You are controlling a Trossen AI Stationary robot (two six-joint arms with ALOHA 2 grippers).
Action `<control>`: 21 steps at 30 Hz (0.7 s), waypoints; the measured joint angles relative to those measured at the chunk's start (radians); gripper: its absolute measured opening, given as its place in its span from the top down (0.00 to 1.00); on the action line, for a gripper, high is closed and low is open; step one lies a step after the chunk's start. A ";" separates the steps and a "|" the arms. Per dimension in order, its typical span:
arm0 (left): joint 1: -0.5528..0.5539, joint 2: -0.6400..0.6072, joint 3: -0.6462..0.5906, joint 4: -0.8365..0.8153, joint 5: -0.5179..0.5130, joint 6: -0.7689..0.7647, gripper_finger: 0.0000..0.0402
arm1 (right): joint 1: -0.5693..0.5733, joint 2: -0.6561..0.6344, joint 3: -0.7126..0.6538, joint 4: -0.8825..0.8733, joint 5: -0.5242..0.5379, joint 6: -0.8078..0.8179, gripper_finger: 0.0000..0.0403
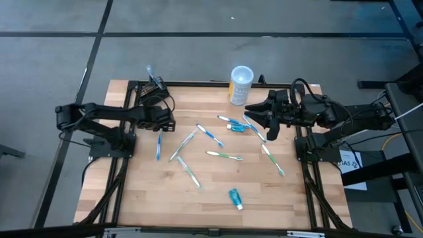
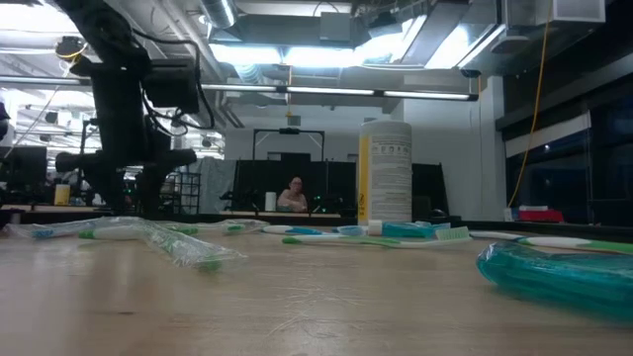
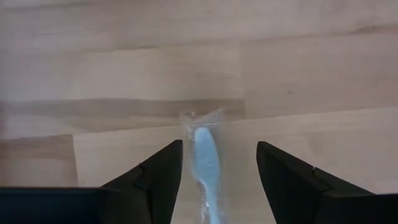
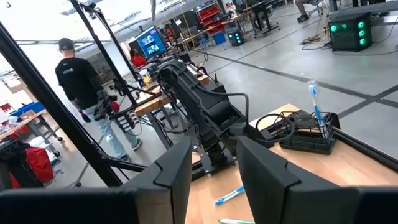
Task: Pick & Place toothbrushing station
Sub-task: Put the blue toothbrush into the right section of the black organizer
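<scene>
The toothbrushing station point(image 1: 153, 86), a small black block, stands at the table's far left corner with one blue toothbrush upright in it; it also shows in the right wrist view point(image 4: 308, 134). My left gripper point(image 1: 161, 128) points down, open, over the far end of a wrapped blue toothbrush point(image 1: 158, 145) that lies flat on the wood. In the left wrist view that toothbrush's end point(image 3: 205, 163) lies between my two fingers, apart from both. My right gripper point(image 1: 259, 120) hangs level and open above the table's right side, with nothing between its fingers point(image 4: 214, 177).
A white-and-yellow canister point(image 1: 240, 84) stands at the far middle. Several toothbrushes point(image 1: 223, 155) lie scattered over the table's middle and right. A small teal tube point(image 1: 235, 198) lies near the front edge. People stand in the room beyond the table.
</scene>
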 joint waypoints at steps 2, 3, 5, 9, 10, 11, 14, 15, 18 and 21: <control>0.003 0.007 0.000 -0.001 0.009 0.013 0.51 | 0.005 -0.003 0.000 0.001 0.002 0.000 0.68; 0.003 0.012 0.000 -0.001 0.009 0.013 0.52 | 0.009 -0.005 0.000 0.001 0.008 0.000 0.68; 0.003 0.016 0.000 -0.001 0.010 0.013 0.53 | 0.016 -0.008 0.000 -0.001 0.021 0.000 0.68; 0.003 0.032 0.000 -0.001 0.012 0.007 0.56 | 0.026 -0.015 0.000 -0.001 0.041 -0.003 0.68; 0.003 0.037 0.000 -0.002 0.013 0.005 0.58 | 0.028 -0.015 0.000 0.001 0.045 -0.003 0.68; 0.003 0.042 0.000 -0.002 0.015 0.005 0.60 | 0.029 -0.015 0.000 0.001 0.050 -0.003 0.68; 0.003 0.054 0.000 0.001 0.018 0.004 0.66 | 0.031 -0.015 0.000 0.000 0.052 -0.003 0.68; 0.003 0.055 0.000 0.001 0.018 0.004 0.68 | 0.031 -0.015 0.000 0.001 0.052 -0.003 0.68; 0.003 0.058 0.000 0.006 0.018 -0.008 0.74 | 0.031 -0.015 0.000 -0.001 0.052 -0.002 0.68; 0.003 0.058 0.000 0.006 0.009 -0.038 0.80 | 0.031 -0.015 0.000 0.000 0.052 -0.002 0.68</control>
